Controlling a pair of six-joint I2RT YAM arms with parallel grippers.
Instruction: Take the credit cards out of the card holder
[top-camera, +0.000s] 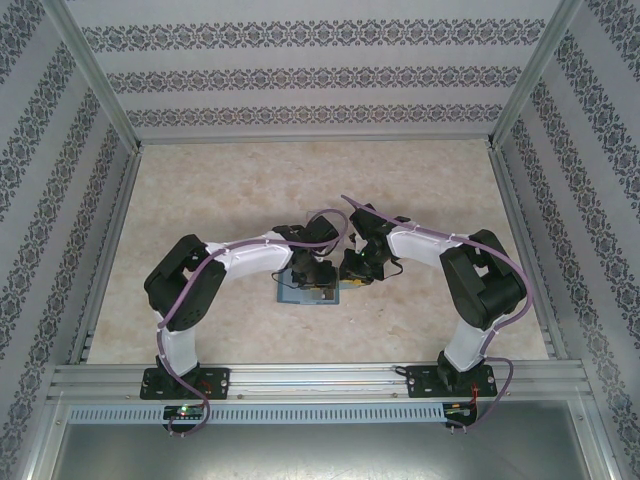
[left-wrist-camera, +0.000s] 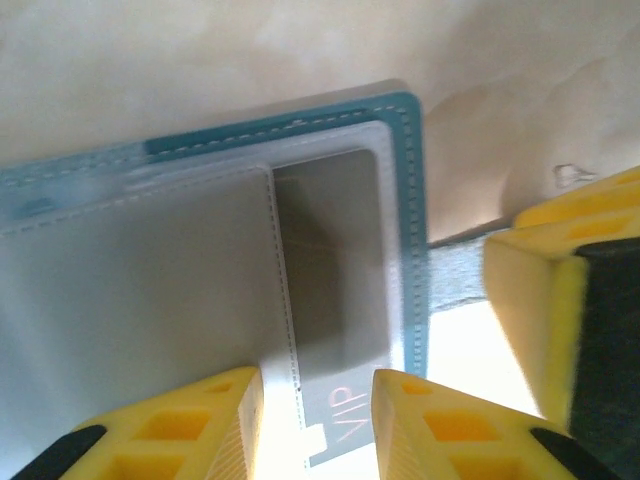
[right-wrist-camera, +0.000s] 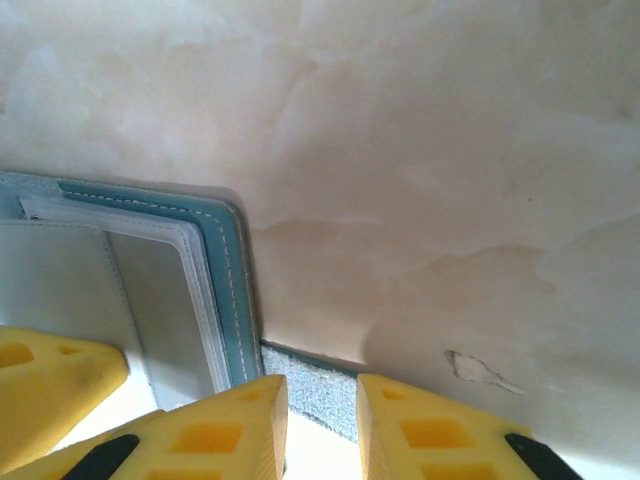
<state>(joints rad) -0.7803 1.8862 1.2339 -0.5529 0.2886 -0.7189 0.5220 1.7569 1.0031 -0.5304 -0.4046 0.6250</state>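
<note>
The teal card holder lies open on the table between both arms. In the left wrist view its teal stitched rim frames pale grey inner slots. A grey credit card lettered "VIP" sticks out of a slot toward me. My left gripper stands open astride that card's end, its fingers not pressed to it. My right gripper is just right of the holder, jaws a little apart over the grey closing tab. I cannot tell whether its tips touch the tab. From above, the left gripper and right gripper are close together.
The beige marbled table is fenced by a metal frame with patterned walls, and open surface lies behind the arms. The right gripper's yellow finger stands close beside the holder's right edge. A small scratch marks the table.
</note>
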